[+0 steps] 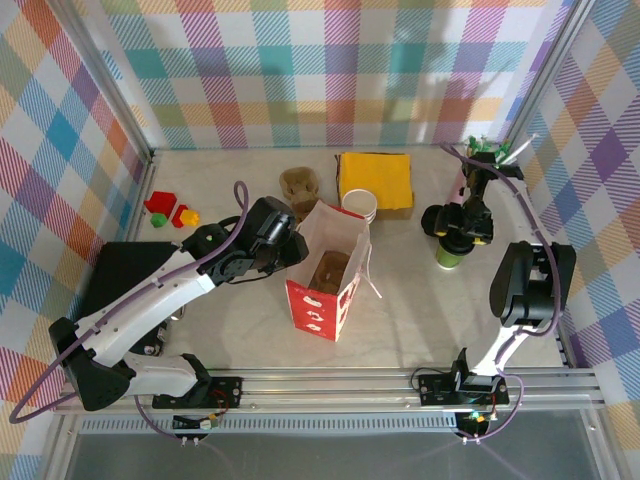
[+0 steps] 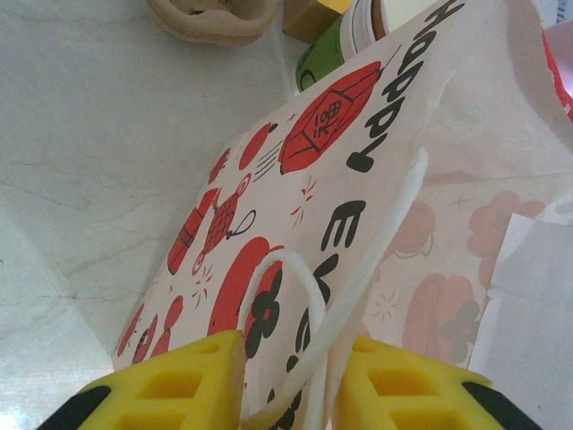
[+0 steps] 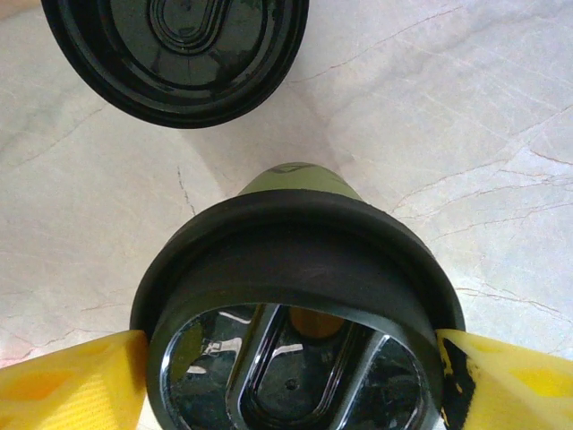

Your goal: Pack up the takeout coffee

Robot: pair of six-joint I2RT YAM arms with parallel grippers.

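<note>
The takeout coffee (image 1: 449,256), a green-walled cup (image 3: 295,179) under a black lid (image 3: 295,269), stands on the table at the right. My right gripper (image 1: 457,236) hangs over it. In the right wrist view the gripper (image 3: 291,381) has a yellow finger at each side of the lid's rim; whether they press on it is unclear. The red and white paper bag (image 1: 325,290) stands open mid-table. My left gripper (image 1: 298,242) is part open around its near wall (image 2: 340,179) and white handle, seen between the fingers (image 2: 300,390).
A second black lid (image 3: 179,54) lies just beyond the cup. A stack of cups (image 1: 360,205), a brown pulp carrier (image 1: 298,185) and a yellow box (image 1: 376,180) sit behind the bag. Small toys (image 1: 170,212) and a black mat (image 1: 120,270) are at the left.
</note>
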